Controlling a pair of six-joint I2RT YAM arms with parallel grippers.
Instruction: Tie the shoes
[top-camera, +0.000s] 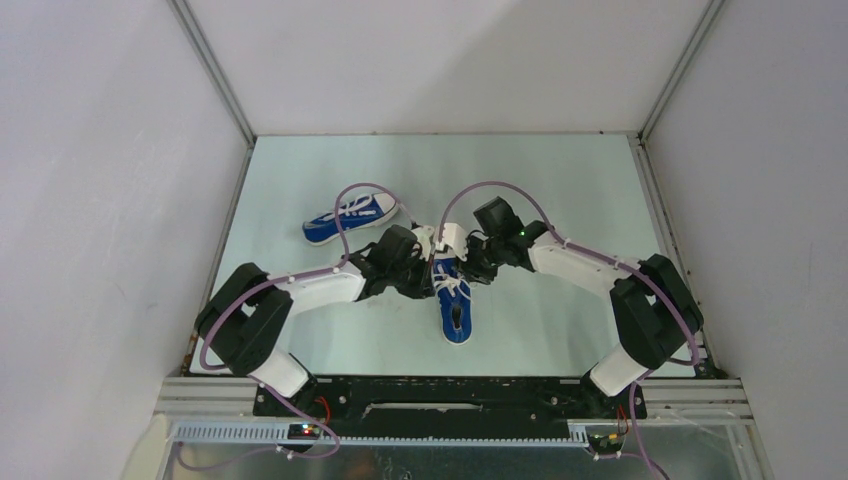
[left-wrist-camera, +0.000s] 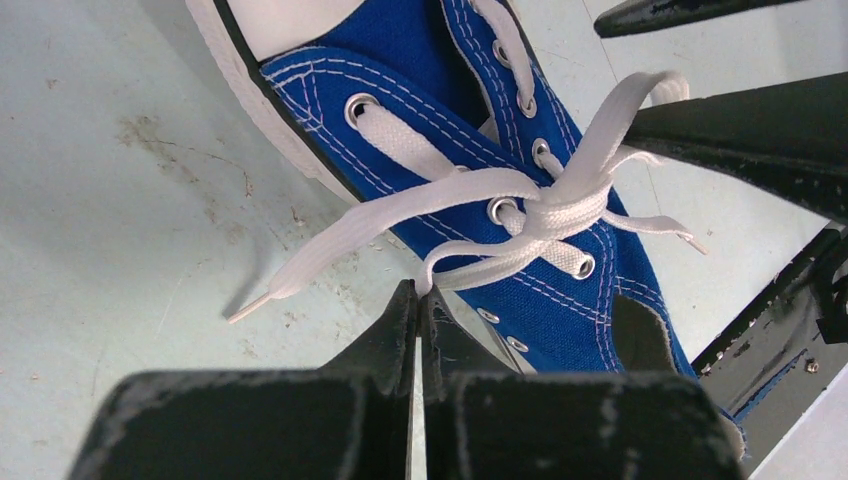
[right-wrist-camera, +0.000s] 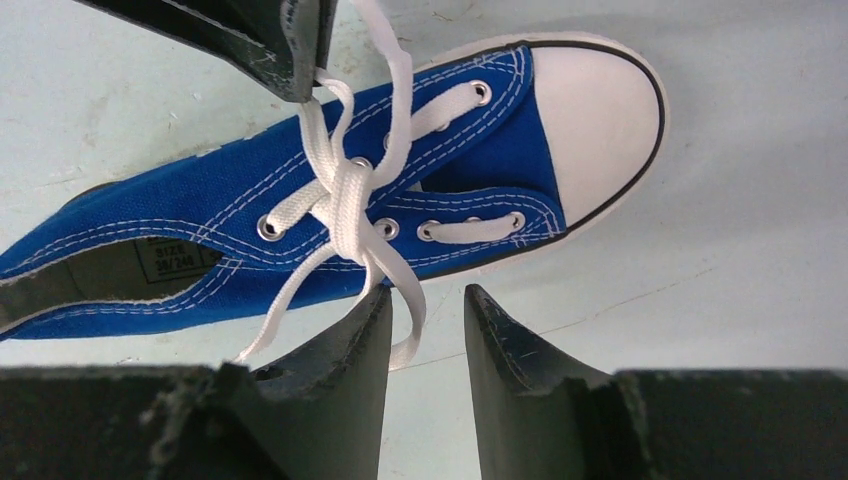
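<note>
One blue shoe (top-camera: 457, 312) lies between my grippers, toe pointing away from the arm bases. It fills the left wrist view (left-wrist-camera: 440, 110) and the right wrist view (right-wrist-camera: 470, 150). Its white laces are crossed in a knot (right-wrist-camera: 345, 200) over the tongue. My left gripper (left-wrist-camera: 420, 290) is shut on a loop of lace (left-wrist-camera: 470, 268) coming from the knot. My right gripper (right-wrist-camera: 428, 292) is open at the shoe's other side, and the other lace loop (right-wrist-camera: 410, 310) hangs between its fingers, against one of them. The second shoe (top-camera: 352, 217) lies on its side at the far left.
The pale green table (top-camera: 560, 190) is walled by white panels on three sides. A free lace end (left-wrist-camera: 300, 270) trails on the table beside the near shoe. Both grippers (top-camera: 432, 264) (top-camera: 472, 262) crowd close together over the shoe.
</note>
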